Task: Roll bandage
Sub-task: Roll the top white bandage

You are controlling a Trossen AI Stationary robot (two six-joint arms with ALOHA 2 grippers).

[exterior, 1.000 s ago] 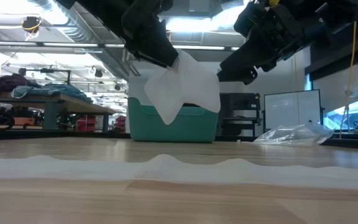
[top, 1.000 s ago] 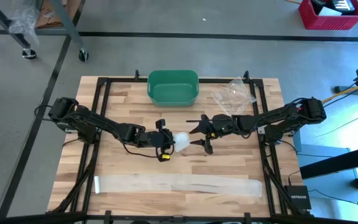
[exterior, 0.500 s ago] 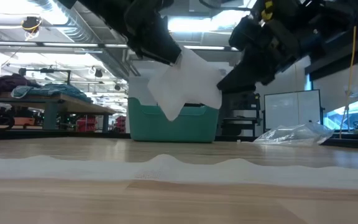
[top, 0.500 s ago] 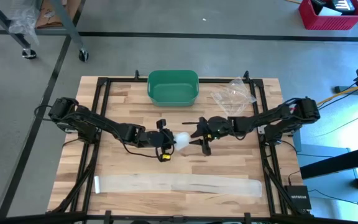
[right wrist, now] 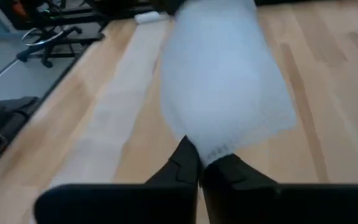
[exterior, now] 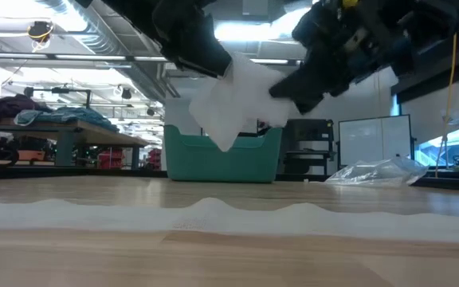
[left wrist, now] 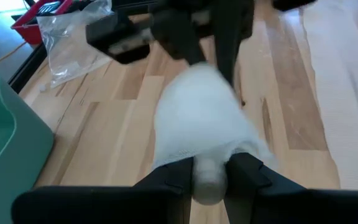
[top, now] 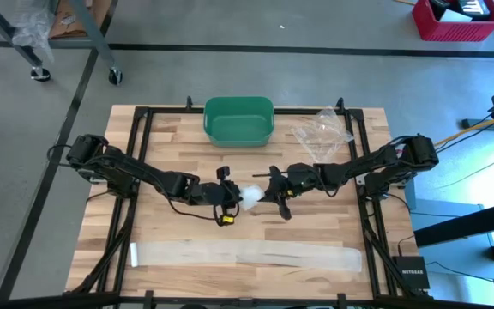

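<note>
Wooden table (top: 170, 233) before me: nearest lies a flat gauze strip (top: 245, 254), beyond it my left gripper (top: 229, 196) and right gripper (top: 273, 194) both clamp the white bandage (top: 250, 196) aloft, short of the green bin (top: 239, 120).

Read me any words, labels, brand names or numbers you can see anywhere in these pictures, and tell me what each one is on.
"NETGEAR": white lettering on the small black box at the table's near right corner, high view.
White marks on the dark items in the red crate: too small to read.
Nothing readable on the green bin, the bandage strip or the plastic bag.
</note>
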